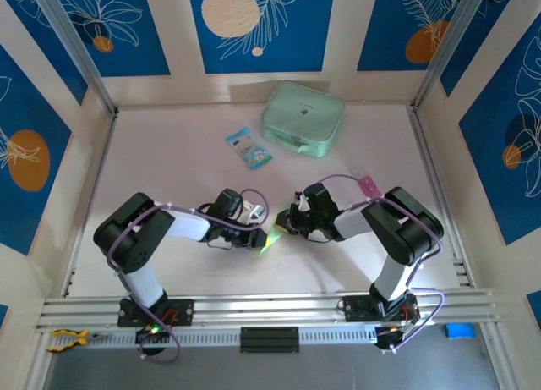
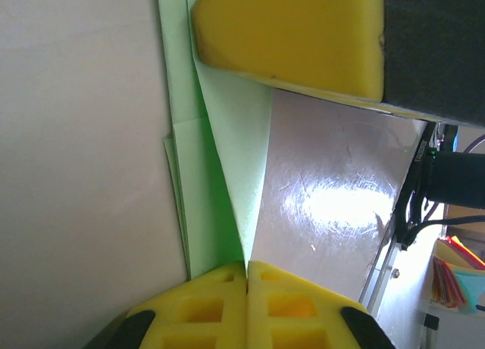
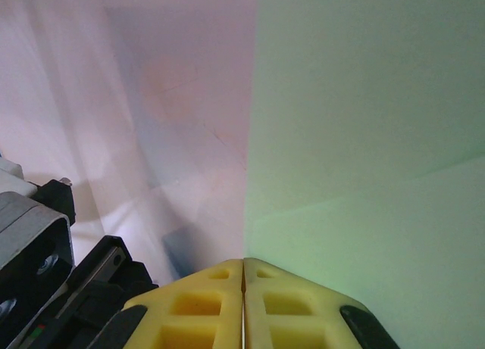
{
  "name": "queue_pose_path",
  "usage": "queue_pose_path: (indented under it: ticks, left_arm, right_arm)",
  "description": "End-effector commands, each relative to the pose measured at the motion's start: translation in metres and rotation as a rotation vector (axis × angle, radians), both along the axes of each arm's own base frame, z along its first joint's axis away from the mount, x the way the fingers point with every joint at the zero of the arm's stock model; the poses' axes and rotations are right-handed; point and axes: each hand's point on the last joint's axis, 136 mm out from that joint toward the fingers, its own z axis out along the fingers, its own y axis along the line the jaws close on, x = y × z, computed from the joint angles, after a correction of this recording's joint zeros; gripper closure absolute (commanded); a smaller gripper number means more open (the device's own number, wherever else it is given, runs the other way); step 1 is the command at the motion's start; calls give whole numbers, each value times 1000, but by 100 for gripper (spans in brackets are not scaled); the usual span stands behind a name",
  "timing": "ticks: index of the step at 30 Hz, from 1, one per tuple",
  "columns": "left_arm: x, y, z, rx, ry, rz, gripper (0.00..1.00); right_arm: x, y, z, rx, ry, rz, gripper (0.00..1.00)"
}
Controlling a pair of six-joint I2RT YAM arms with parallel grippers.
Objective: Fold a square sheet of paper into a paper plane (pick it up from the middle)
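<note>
Part-folded sheet of paper (image 2: 227,144) is held at near centre. Left gripper (image 2: 246,266) and right gripper (image 3: 243,263) are both clamped on opposite edges, probably so layers are held aligned for creasing.

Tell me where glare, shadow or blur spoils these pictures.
Left wrist: strong white glare on the glossy pale table, beside the thin pale light-green sheet of paper. Right wrist: the paper is so near that it looks soft and featureless; a dim shadow lies on the table. Top external: even light, sharp.
</note>
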Motion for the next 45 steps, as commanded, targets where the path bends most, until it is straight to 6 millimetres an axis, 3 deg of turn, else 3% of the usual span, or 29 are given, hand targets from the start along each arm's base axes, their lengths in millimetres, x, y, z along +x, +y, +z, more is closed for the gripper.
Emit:
queue_pose_path:
  ticks: [1, 11, 14, 28, 30, 38, 40, 45]
  left_arm:
    - [-25, 10, -8, 26, 107, -21, 100]
    - [-37, 22, -10, 68, 136, -20, 93]
    - [-40, 23, -9, 65, 140, -25, 100]
    - [-52, 38, -22, 156, 172, -24, 100]
    - [-52, 42, -24, 176, 172, -18, 94]
    - [-55, 44, -26, 186, 176, -17, 100]
    - [-55, 47, -27, 204, 177, -11, 93]
    - [-57, 50, -30, 212, 185, -8, 100]
  right_arm:
    - [-22, -32, -49, -196, 146, -49, 90]
    - [-24, -35, -53, -225, 168, -55, 90]
    - [-24, -35, -52, -230, 168, -56, 90]
    - [-26, -36, -55, -262, 184, -59, 90]
    - [-26, -37, -56, -265, 186, -62, 90]
    - [-29, -38, -57, -273, 192, -62, 90]
    - [-29, -38, -57, -274, 193, -64, 90]
    - [-29, -37, -57, -276, 193, -60, 90]
